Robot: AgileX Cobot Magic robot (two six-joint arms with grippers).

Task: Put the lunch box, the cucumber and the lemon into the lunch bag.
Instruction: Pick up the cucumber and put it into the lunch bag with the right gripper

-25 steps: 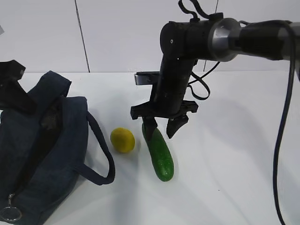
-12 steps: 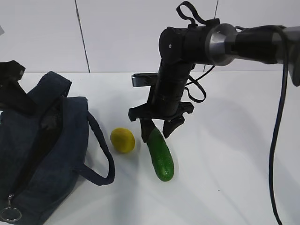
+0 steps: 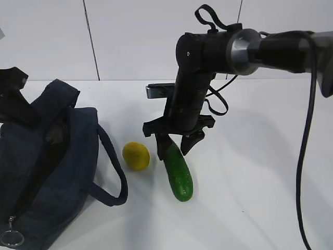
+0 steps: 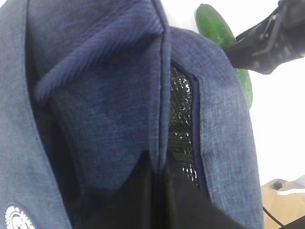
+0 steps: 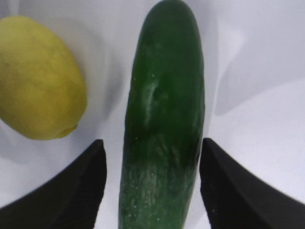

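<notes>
At the near left edge of the white table [image 3: 260,198] a metal ring pull [image 3: 11,238] hangs from the lunch bag [image 3: 47,172] — a dark navy fabric bag slumped on its side, one loop handle [image 3: 112,172] curling out toward the middle. In the left wrist view the bag fills the picture: its zipper opening is parted, silvery lining [image 4: 182,124] shows inside, and a bit of round white logo [image 4: 16,217] sits at the lower corner. The left gripper [image 4: 159,200] is a dark shape at the bottom of that view, its fingers together, pinched on the fabric edge of the bag by the opening.

Just beyond the handle lies the lemon [image 3: 136,155], yellow and free on the table. Beside it, near but not touching, the cucumber [image 3: 178,174] lies with its far end under the right gripper [image 3: 176,145]. That gripper's black fingers [image 5: 66,186] stand apart, one on each side of the cucumber — the right wrist view shows a gap of table only on the left side.

The lunch box cannot be made out in any view.
</notes>
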